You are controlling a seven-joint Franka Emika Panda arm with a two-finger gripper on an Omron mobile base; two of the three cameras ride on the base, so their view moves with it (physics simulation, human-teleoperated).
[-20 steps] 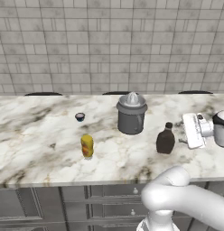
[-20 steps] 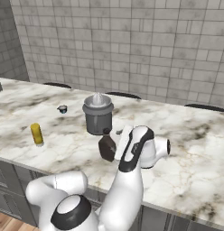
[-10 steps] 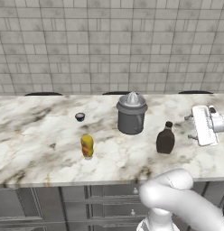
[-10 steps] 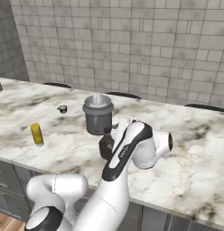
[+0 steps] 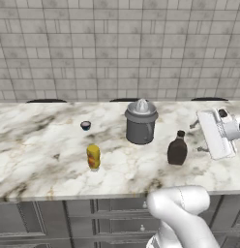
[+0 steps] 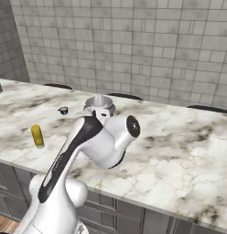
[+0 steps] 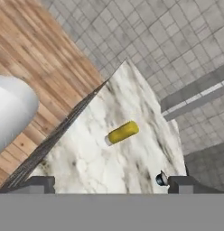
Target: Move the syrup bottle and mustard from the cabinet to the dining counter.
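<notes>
Swinging rightward since the earlier frame, the gripper (image 5: 197, 137) is now hanging to the right of the syrup bottle (image 5: 177, 148), apart from it, jaws spread fully and holding nothing. Both task items are standing upright on the dining counter (image 5: 39, 145): the syrup bottle is sitting just right of the grey canister (image 5: 141, 122), slightly nearer the front edge, while the mustard (image 5: 93, 157) is standing left of the canister. A small dark cup (image 5: 85, 126) is resting left of the canister, behind the mustard.

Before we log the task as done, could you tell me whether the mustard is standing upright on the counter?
Upright: the mustard stands on its end on the marble counter, left of the syrup bottle.
</notes>
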